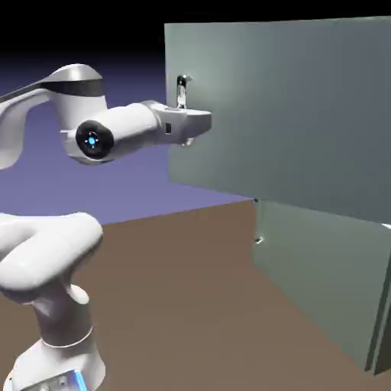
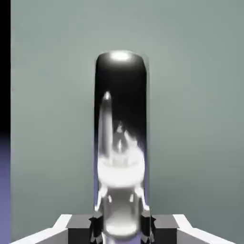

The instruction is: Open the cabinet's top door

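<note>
The glossy white robot arm [image 1: 46,260] has thick rounded links, a dark grey band near one upper joint, and a round black cap with a glowing blue dot. Its white, boxy hand [image 1: 185,122] carries small grey fingertips [image 2: 97,228].

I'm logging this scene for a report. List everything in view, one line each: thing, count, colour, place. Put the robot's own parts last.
cabinet: one, grey-green, at the exterior view's right, standing on the table.
top door: one, grey-green, upper panel, swung out from the cabinet toward the arm.
handle: one, shiny dark metal bar, upright near the top door's free edge, between the finger tips in the hand view.
lower door: one, grey-green, below the top door, shut, with a small handle at its left edge.
table: one, brown, under the arm and cabinet.
backdrop: one, blue-violet, behind the arm.
arm: one, white, rising from the lower left.
gripper: one, white with grey tips, shut on the handle.
</note>
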Robot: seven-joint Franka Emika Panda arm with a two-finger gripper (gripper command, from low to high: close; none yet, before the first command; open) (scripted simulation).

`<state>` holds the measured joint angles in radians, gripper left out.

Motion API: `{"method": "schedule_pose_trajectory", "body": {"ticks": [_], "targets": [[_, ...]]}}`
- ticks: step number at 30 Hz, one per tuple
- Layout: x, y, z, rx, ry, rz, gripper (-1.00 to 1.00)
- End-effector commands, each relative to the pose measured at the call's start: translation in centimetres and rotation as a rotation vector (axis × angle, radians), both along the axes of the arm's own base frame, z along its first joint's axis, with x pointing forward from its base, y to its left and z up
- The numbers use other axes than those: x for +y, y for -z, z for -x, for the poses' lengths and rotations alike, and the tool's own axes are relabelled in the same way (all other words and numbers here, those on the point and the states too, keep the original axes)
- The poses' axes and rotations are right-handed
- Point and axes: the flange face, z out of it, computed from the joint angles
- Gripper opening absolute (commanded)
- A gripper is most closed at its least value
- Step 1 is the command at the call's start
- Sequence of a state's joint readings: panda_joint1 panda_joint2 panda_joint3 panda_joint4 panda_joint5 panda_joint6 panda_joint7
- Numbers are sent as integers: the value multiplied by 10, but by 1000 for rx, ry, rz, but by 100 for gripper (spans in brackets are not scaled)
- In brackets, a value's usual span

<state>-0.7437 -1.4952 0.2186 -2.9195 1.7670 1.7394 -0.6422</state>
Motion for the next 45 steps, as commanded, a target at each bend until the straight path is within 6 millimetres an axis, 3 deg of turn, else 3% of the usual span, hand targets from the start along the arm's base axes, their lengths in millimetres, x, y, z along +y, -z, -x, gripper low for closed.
{"method": "schedule_pose_trajectory", "body": {"ticks": [1, 12, 23, 34, 45], "targets": [[-7, 0, 4, 0, -14, 0, -100], [-88, 0, 44, 0, -198, 0, -100], [-203, 0, 73, 0, -439, 0, -100], [-310, 0, 75, 0, -656, 0, -100], [-365, 0, 66, 0, -769, -1, -100]]}}
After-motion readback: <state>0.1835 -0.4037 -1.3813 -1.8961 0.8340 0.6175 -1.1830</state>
